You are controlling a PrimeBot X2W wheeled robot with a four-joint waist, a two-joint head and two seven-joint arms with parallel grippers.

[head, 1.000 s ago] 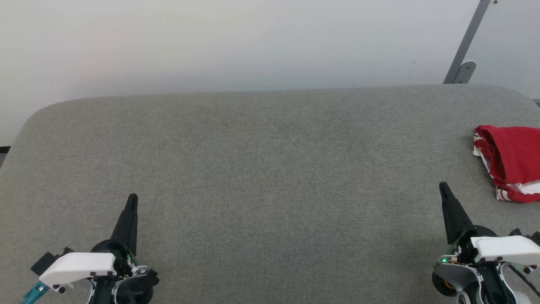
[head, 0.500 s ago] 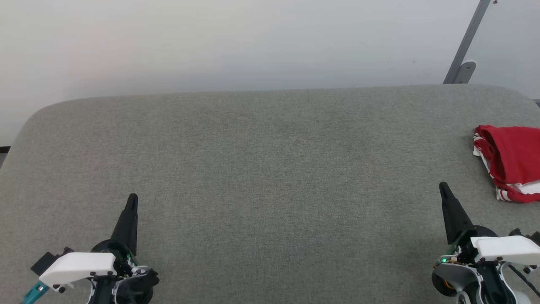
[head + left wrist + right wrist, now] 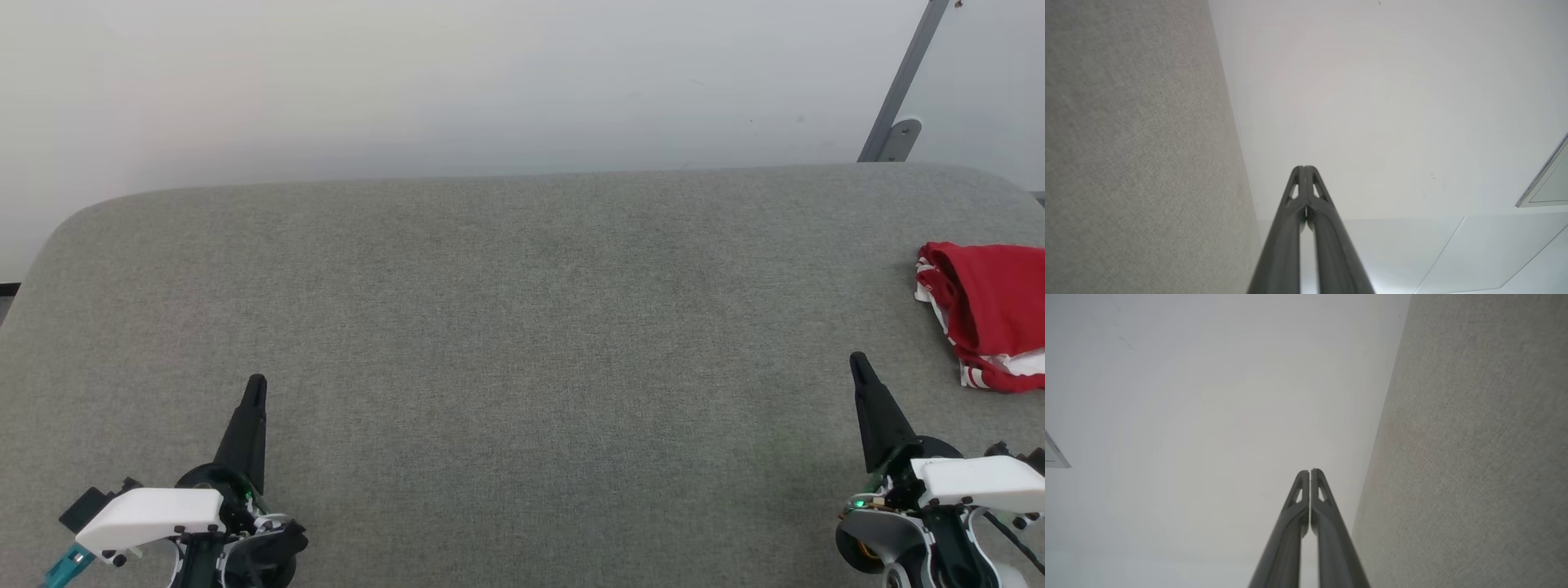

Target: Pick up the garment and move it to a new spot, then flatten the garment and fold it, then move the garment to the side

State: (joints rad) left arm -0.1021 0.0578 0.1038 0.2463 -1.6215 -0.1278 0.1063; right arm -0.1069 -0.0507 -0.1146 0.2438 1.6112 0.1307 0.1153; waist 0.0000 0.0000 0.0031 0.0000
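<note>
Nothing visible changes over the last second. The left claw (image 3: 255, 382) and the right claw (image 3: 856, 359) hold the same near spots over the counter (image 3: 522, 327), both pressed closed, and the garment (image 3: 992, 302) lies unmoved at the right edge.

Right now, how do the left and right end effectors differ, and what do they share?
The left end effector sits far from the garment; the right end effector sits near it. The left end effector leans rightward, the right end effector leftward. Both are shut and empty.
</note>
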